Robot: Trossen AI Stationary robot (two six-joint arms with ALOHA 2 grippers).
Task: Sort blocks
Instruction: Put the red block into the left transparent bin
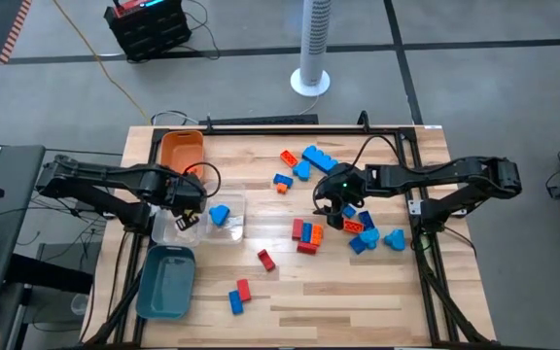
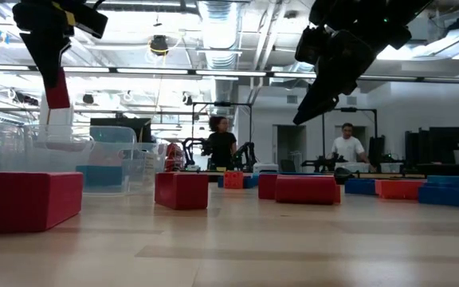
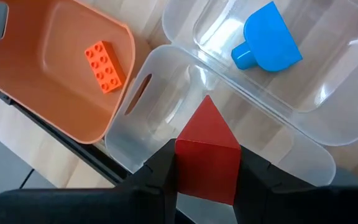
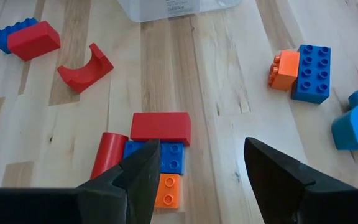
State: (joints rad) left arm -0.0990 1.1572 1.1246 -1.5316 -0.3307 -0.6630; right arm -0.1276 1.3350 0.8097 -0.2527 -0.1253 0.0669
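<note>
Between left tool (image 3: 207, 177) fingers, red block (image 3: 207, 152).

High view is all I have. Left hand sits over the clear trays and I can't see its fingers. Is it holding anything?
Observer: Yes. The left hand is shut on a red block with a peaked top, which the left wrist view shows.
Operator: Which tray is under it?
Observer: A clear tray with nothing visible inside. The blue block lies in the neighbouring clear tray.
Operator: And the right hand?
Observer: The right hand is open and holds nothing. It hovers above a cluster of red, blue and orange blocks.
</note>
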